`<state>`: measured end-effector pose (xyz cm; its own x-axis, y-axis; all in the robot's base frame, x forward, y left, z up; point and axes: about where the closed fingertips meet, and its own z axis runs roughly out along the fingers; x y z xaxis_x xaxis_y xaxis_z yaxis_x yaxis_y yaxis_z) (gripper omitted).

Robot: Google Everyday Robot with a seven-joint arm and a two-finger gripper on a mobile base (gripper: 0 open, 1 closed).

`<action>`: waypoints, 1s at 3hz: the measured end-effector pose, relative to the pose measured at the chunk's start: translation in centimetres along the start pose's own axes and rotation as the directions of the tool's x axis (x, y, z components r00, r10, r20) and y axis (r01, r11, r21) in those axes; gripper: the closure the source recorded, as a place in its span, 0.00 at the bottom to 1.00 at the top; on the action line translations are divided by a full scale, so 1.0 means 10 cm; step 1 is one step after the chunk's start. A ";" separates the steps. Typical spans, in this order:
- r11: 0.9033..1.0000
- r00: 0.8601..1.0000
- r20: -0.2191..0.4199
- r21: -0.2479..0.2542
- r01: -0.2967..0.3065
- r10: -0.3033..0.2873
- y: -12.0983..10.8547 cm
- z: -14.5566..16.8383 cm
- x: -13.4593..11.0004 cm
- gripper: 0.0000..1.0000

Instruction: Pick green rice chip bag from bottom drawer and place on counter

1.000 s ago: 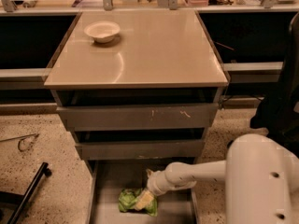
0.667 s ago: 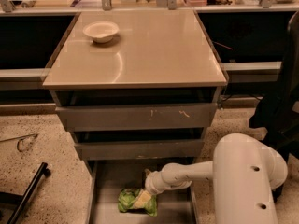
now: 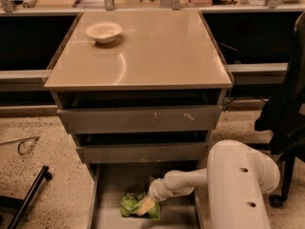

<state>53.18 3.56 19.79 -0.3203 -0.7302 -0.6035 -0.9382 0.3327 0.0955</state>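
The gripper (image 3: 145, 207) is sitting low inside the bottom drawer (image 3: 114, 185), at the green rice chip bag (image 3: 128, 205) on the drawer's floor (gripping it or not, I cannot tell).

three-drawer grey cabinet (image 3: 138, 120) seen from above. the bottom drawer (image 3: 110, 185) stands open toward the near edge, with the green rice chip bag (image 3: 128, 205) on its floor. the gripper (image 3: 145, 207), on a white arm (image 3: 190, 179) reaching in from the right, is over the bag's right side. a white bowl (image 3: 103, 31) sits far left on the counter surface (image 3: 162, 51).
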 end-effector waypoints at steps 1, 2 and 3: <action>1.000 1.000 -0.011 -0.010 0.003 -0.003 0.03 0.11 0.10 0.00; 0.999 0.999 -0.021 -0.037 0.035 -0.035 0.11 0.24 0.13 0.00; 0.995 0.997 -0.043 -0.079 0.058 -0.062 0.20 0.40 0.15 0.00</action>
<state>51.39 5.48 15.89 -0.2671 -0.7743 -0.5737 -0.9627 0.2414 0.1225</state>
